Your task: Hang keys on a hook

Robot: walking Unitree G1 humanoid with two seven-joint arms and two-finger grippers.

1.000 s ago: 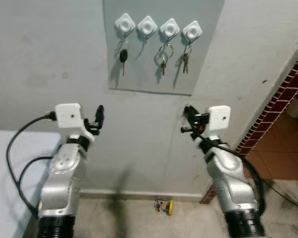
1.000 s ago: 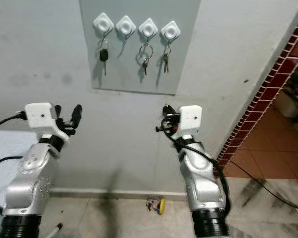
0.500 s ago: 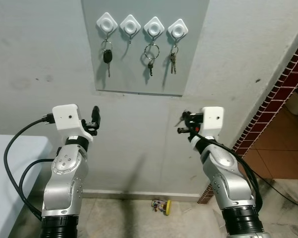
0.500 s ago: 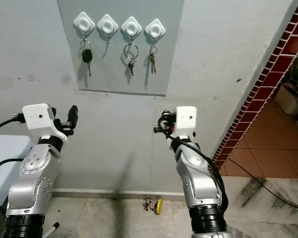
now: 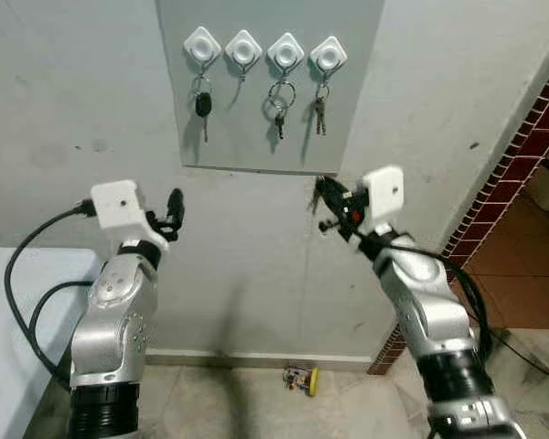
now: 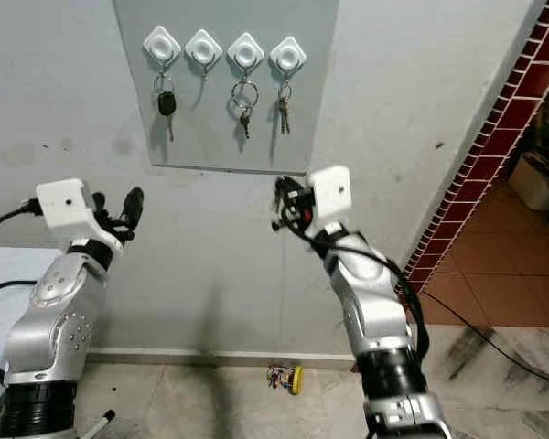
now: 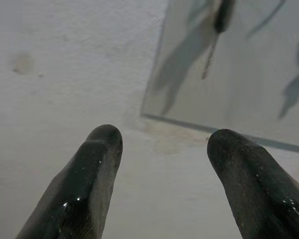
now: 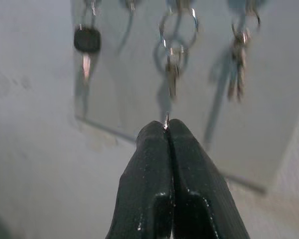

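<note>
Raised right end effector [image 8: 167, 127] pinches thin metal key ring [image 8: 167, 119].

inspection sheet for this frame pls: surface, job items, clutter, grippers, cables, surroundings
Surface: grey panel mounted on a pale plaster wall.
Job's things: four white diamond-shaped hooks in a row on the panel. Black-headed key hangs on the first from the left, second is bare, ringed key bunch on the third, small key pair on the fourth.
Clutter: small yellow object on the floor at the wall's foot.
Grippers: right gripper raised below the panel, fingers shut, a thin metal tip showing between them. Left gripper open, facing the wall below the panel's lower left corner.
Cables: black cable looping from the left wrist.
Surroundings: red brick-tiled edge at right; white surface at lower left.
</note>
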